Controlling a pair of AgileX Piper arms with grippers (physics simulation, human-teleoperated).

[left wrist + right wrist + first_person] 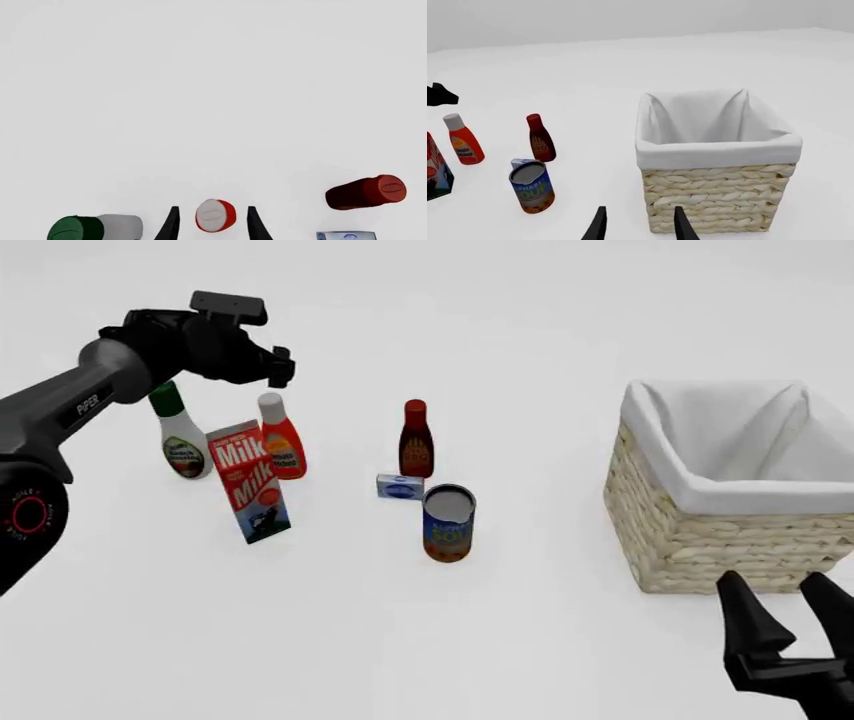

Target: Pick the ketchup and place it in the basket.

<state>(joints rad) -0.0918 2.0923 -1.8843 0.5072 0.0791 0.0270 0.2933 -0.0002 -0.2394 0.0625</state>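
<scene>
While the left gripper (212, 225) hovers spread, the ketchup (215, 215) stands seemingly just below.

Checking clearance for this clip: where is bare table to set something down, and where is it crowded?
Bare: between the soup can and the basket, and in front of the milk carton. Crowded: the ketchup stands touching or nearly touching the carton, beside the green-capped bottle.

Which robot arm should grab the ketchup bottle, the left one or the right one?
Probably the left. Its gripper hangs open right above the ketchup, whose cap sits between the fingers in the left wrist view. The right gripper is far off, beside the basket.
</scene>
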